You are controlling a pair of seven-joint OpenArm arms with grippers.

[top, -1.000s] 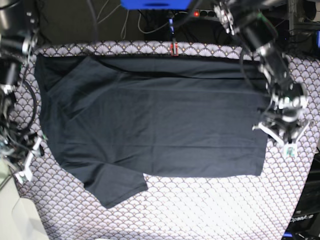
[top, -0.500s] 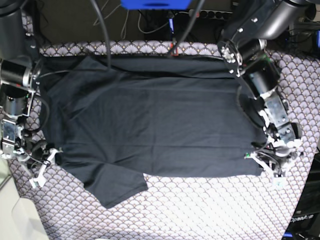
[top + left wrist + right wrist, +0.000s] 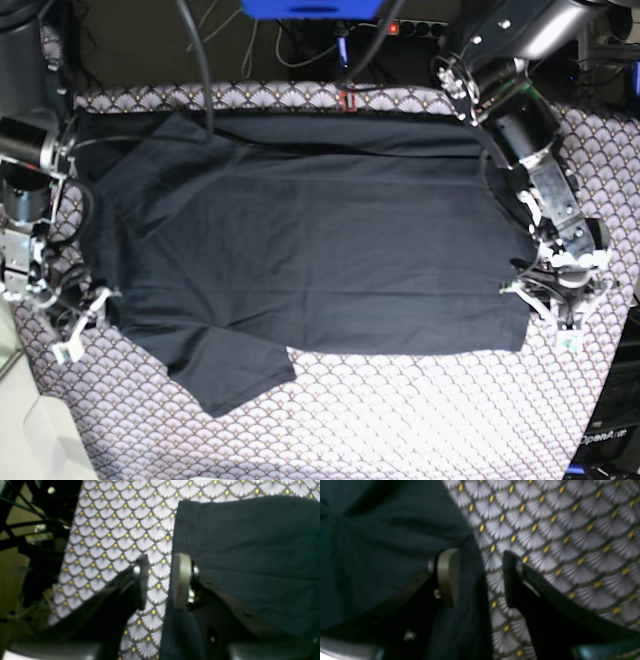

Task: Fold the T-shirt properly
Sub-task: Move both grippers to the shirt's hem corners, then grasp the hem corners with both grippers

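Observation:
The black T-shirt (image 3: 310, 240) lies spread flat on the scallop-patterned cloth (image 3: 420, 420), one sleeve pointing toward the front left. At the shirt's right hem corner my left gripper (image 3: 541, 310) is still well above the table. In the left wrist view it (image 3: 161, 580) is open, its pale finger (image 3: 181, 580) over the shirt's edge (image 3: 250, 555) and only patterned cloth in the gap. My right gripper (image 3: 85, 322) sits at the shirt's left edge. The right wrist view shows it (image 3: 478, 578) open and straddling the dark fabric's edge (image 3: 382, 530).
Cables and a power strip run behind the table's far edge, below a blue object (image 3: 310, 8). A small red item (image 3: 348, 98) sits at the cloth's far edge. The cloth ends close to both grippers, at the left (image 3: 40, 370) and the right (image 3: 620, 300).
Both grippers have come in to the shirt's edges: the left one dropped a little toward the right hem corner, the right one moved inward to the left edge. The shirt has not moved.

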